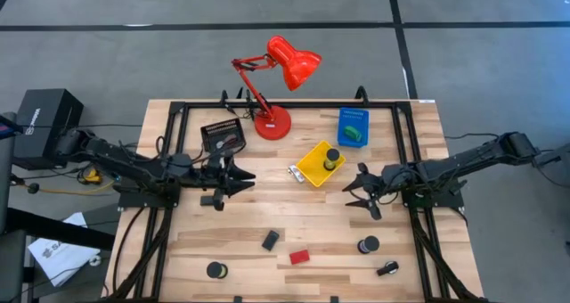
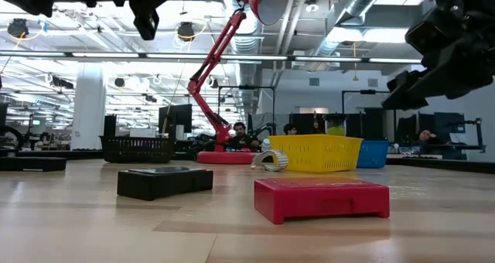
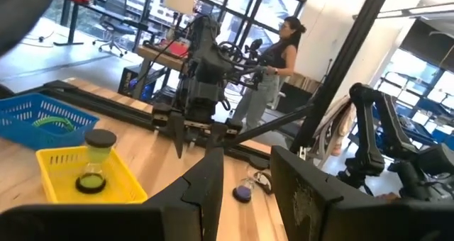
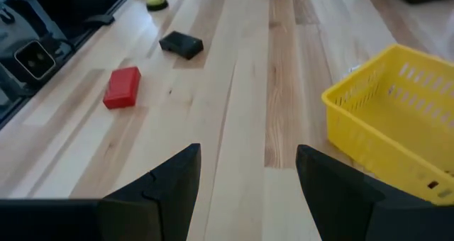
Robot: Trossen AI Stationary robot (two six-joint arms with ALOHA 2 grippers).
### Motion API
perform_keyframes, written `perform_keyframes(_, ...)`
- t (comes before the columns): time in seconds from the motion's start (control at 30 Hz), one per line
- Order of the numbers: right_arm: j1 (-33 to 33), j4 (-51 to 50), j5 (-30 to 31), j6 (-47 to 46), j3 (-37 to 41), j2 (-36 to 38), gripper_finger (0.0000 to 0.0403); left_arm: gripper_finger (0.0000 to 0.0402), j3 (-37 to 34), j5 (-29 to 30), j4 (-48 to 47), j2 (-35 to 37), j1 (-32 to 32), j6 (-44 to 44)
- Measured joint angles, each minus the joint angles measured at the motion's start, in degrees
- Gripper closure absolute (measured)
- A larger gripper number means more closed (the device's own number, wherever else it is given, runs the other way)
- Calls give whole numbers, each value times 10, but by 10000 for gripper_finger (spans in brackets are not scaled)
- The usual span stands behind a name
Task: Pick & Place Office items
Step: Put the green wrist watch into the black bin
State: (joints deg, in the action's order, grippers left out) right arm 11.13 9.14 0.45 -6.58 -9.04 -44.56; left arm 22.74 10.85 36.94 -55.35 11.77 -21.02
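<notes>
Office items lie on the near half of the wooden table: a black block (image 1: 270, 241), a red block (image 1: 299, 257), two black-capped sand timers and a small dark clip (image 1: 387, 268). A silvery clip (image 1: 294, 171) lies beside the yellow tray (image 1: 313, 169), which holds a green cylinder with a black cap (image 3: 99, 152). My left gripper (image 1: 245, 178) hovers open left of the yellow tray, pointing level toward the table's right. My right gripper (image 1: 349, 194) hovers open right of that tray, tipped slightly down toward the left.
A red desk lamp (image 1: 272, 120) stands at the far middle. A black tray (image 1: 223, 136) sits to its left and a blue tray (image 1: 353, 126) with a green thing inside to its right. The yellow tray's near corner lies between the two grippers. People show beyond the table.
</notes>
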Motion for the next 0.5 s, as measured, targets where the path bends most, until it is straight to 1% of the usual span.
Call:
perform_keyframes(0.2, 0, 4, 0, -1, 0, 0, 180, 289, 0, 13, 1, 0, 0, 2)
perform_keyframes(0.5, 0, 3, 0, 0, 0, 0, 180, 289, 0, 14, 1, 0, -1, 2)
